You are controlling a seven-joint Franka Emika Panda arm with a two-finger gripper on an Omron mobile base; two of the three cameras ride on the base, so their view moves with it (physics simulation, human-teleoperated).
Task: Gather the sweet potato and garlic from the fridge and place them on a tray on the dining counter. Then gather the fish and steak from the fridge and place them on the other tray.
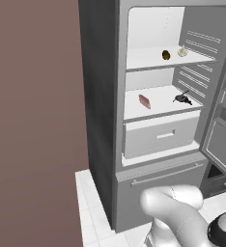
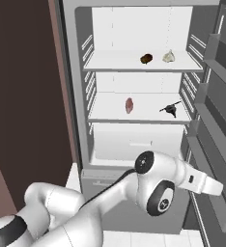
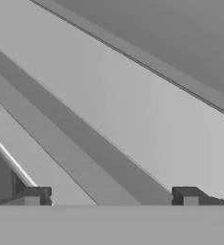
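**Fridge open, nothing gathered yet**

Left base view: the fridge stands open; sweet potato and garlic on the top shelf, steak and fish below.

Right base view: same layout; judged, all four remain to fetch.

Hand view: gripper spread wide, holding nothing.

A reddish-brown wall stands left, with white floor tiles at its foot.

I find the fridge open, its door swung right: sweet potato left of garlic on the upper shelf, steak left of fish on the shelf below, drawer beneath.
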